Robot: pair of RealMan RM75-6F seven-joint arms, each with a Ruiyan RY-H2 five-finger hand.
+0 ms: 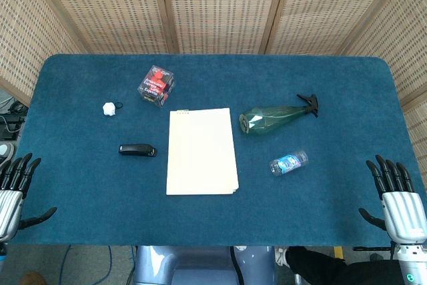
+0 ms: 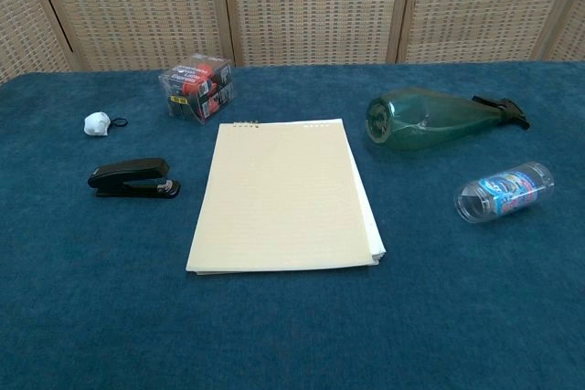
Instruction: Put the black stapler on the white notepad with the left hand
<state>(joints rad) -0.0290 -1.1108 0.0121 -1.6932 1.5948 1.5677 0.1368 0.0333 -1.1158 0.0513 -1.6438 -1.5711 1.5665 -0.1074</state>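
The black stapler (image 1: 137, 150) (image 2: 133, 178) lies flat on the blue table, just left of the white notepad (image 1: 201, 151) (image 2: 284, 195), with a small gap between them. My left hand (image 1: 15, 188) is at the table's near-left corner, fingers spread, holding nothing, well left of the stapler. At the near-right corner my right hand (image 1: 395, 195) rests the same way, fingers apart and empty. Neither hand shows in the chest view.
A clear box with red contents (image 1: 156, 85) (image 2: 196, 87) stands behind the notepad's left corner. A small white object (image 1: 110, 108) (image 2: 97, 122) lies far left. A green spray bottle (image 1: 275, 117) (image 2: 437, 118) and a small clear bottle (image 1: 289, 162) (image 2: 504, 191) lie right of the notepad.
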